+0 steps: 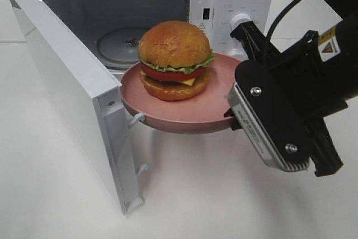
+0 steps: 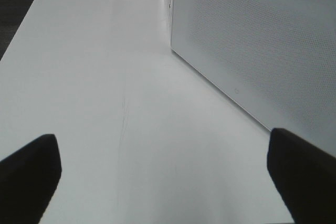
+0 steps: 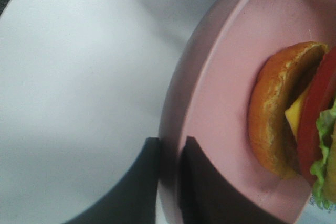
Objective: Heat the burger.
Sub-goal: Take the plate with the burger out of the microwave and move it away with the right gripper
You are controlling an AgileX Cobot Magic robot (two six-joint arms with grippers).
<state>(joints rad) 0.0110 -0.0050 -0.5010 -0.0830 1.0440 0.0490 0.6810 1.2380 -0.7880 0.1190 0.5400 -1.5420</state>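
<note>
The right hand (image 3: 169, 182) is clamped on the rim of the pink plate (image 1: 168, 115), one finger (image 3: 137, 182) under the rim and the other on top, as the right wrist view shows. In the high view this hand (image 1: 230, 111) meets the plate at its right edge and holds it in the air, level, clear of the bench (image 1: 212, 200), which carries the plate's shadow below. The burger (image 1: 176, 60) sits upright in the middle of the plate: glossy brown bun on top, then lettuce, tomato, cheese and the lower bun. The plate hangs just in front of the microwave (image 1: 240, 4), at the mouth of its cavity, with the far rim about level with the opening; the glass turntable (image 1: 117, 42) shows inside behind the burger. The door (image 1: 67, 82) stands swung wide to the left, its free edge toward the camera, next to the plate's left rim. The left hand (image 2: 163, 177) is spread wide and holds nothing; it hovers high over bare bench, beside the microwave's perforated side wall (image 2: 262, 51).
</note>
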